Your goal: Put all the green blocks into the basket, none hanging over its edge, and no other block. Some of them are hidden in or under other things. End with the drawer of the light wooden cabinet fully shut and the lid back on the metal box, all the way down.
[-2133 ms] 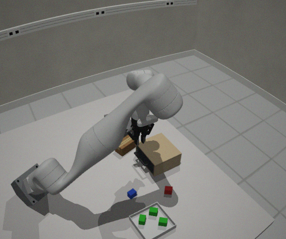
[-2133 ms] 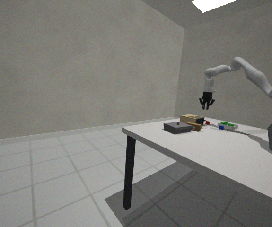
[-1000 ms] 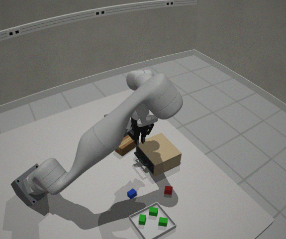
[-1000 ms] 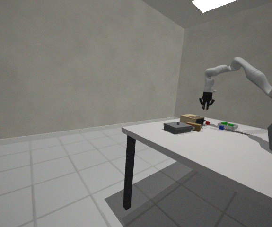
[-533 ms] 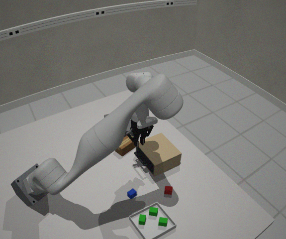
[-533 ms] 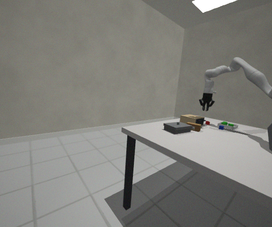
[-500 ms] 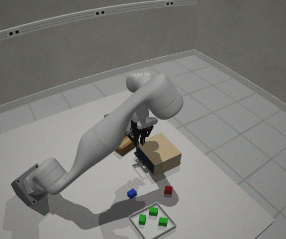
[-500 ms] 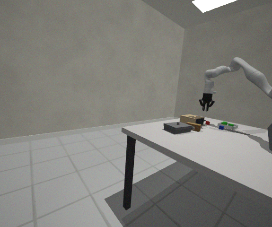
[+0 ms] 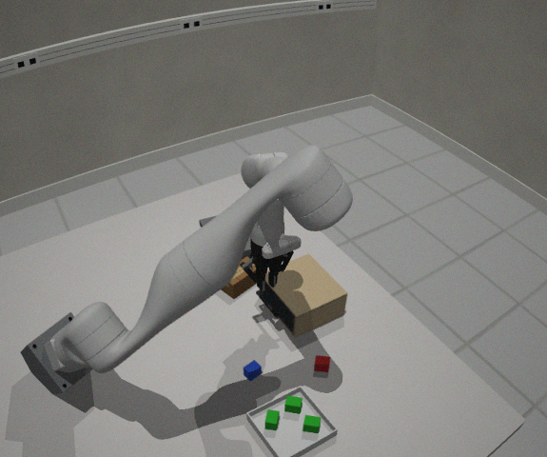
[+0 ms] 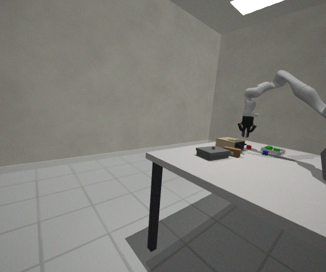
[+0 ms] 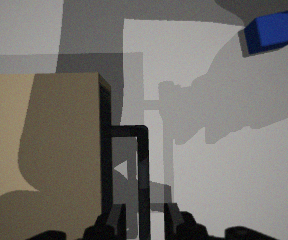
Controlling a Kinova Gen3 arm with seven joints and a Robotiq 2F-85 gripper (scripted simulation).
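Observation:
My gripper (image 9: 266, 286) (image 10: 245, 136) (image 11: 145, 221) is slightly open and empty, above the handle side of the light wooden cabinet (image 9: 318, 285) (image 10: 225, 142) (image 11: 9, 125). Its black drawer front (image 9: 278, 309) looks flush with the cabinet; the black handle (image 11: 143, 170) shows beneath the gap between the fingers in the wrist view. Three green blocks (image 9: 293, 404) (image 9: 271, 420) (image 9: 311, 424) lie inside the basket (image 9: 262, 435). The grey metal box (image 10: 218, 156) has its knobbed lid (image 10: 208, 149) on; I cannot tell if it is fully down. The arm mostly hides the box in the top view.
A blue block (image 9: 252, 370) (image 10: 265, 152) (image 11: 276, 31) and a red block (image 9: 322, 364) (image 10: 248, 147) lie on the table between cabinet and basket. A brown wooden object (image 9: 235, 288) (image 10: 235, 152) stands between the cabinet and the metal box, partly hidden by the arm in the top view.

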